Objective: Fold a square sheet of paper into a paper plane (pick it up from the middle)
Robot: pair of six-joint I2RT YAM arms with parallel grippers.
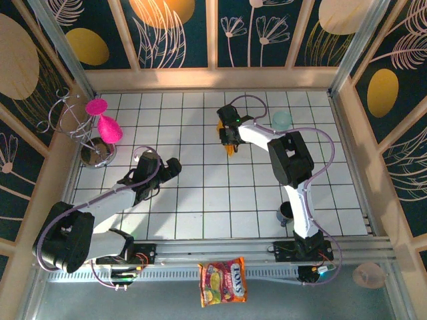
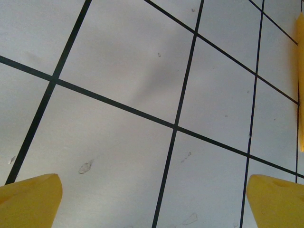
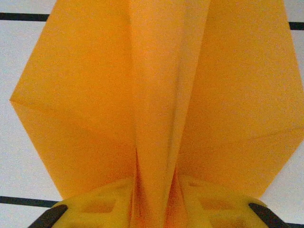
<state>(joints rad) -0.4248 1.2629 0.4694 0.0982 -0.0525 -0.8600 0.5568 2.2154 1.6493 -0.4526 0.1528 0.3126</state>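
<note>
White tiled table. Right arm hides most of the paper plane, upper centre. Its centre fold stands between the right gripper pads; clamped or loose, can't tell. Left gripper, centre left, spread wide over bare tiles. Wire rack upper left, snack packet bottom centre, teal disc upper right.

Paper plane: thin matt orange-yellow paper, smooth, creases crisp. My right pincer: fingers yellow moulded plastic, dull sheen, black corners. Counter: white matt tiles, dark lines, light scuffing. Overhead, 6 o'clock: snack packet, glossy printed film. 10 o'clock: wire stand, shiny metal.
</note>
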